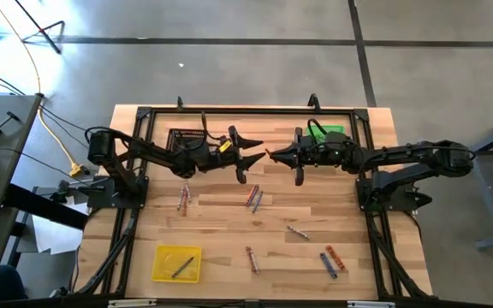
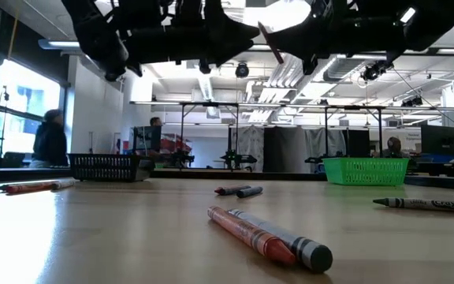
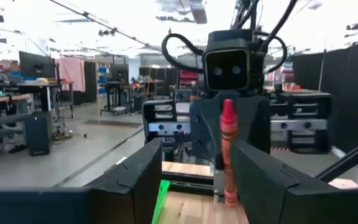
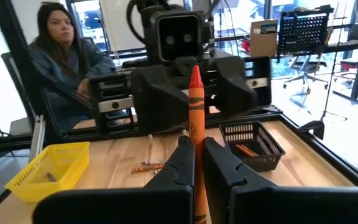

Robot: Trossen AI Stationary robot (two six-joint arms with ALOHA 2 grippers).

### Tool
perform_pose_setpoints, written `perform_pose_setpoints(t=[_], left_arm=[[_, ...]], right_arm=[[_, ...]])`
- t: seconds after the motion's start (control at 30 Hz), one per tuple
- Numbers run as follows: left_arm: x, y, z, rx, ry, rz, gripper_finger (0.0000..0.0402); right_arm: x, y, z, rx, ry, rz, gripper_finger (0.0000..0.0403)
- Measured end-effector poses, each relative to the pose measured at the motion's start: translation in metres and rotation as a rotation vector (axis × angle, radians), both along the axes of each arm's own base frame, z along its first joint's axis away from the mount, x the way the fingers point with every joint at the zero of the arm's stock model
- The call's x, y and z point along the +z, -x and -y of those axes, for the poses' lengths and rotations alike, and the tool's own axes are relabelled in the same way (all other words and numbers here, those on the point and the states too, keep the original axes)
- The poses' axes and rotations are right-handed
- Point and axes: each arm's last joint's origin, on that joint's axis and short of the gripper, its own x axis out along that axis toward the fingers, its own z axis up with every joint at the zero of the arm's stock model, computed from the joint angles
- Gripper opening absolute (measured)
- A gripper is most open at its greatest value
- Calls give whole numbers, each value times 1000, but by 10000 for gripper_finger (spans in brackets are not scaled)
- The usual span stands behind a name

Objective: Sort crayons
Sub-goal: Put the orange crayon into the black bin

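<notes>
My right gripper (image 4: 196, 171) (image 1: 274, 155) is shut on an orange-red crayon (image 4: 195, 118), high above the middle of the table. My left gripper (image 3: 204, 186) (image 1: 258, 155) faces it, open, with one finger on each side of that crayon (image 3: 227, 149); I cannot tell whether it touches the crayon. In the low view the crayon (image 2: 270, 43) shows between the two arms overhead. Other crayons lie flat on the wooden table (image 1: 221, 231): pairs (image 1: 183, 198) (image 1: 253, 198) (image 1: 329, 263) and singles (image 1: 297, 232) (image 1: 251, 258). My right gripper pinches the crayon's lower half (image 4: 196, 149) between its two fingers. The fingers come in level from the table's right and lie across the crayon. The crayon stands roughly upright with its pointed tip (image 4: 194, 76) up, lifted clear of the table.
A yellow tray (image 1: 163, 272) holding one crayon sits at the near left. A black basket (image 1: 187, 137) stands far left and a green basket (image 1: 328, 133) far right. A person (image 4: 61, 43) sits beyond the table's left side. Black frame rails (image 1: 127, 231) border the table.
</notes>
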Motion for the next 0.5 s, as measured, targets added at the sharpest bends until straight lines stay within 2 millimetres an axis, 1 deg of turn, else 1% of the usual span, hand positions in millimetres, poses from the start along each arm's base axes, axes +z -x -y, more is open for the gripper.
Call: perform_pose_setpoints(t=[0.2, 0.5], left_arm=[[8, -10, 1, -39, -2, -36, 177], [9, -12, 8, -68, -5, -34, 177]], right_arm=[[0, -1, -5, -14, 9, -5, 3], [0, -1, -5, -24, 19, -6, 2]])
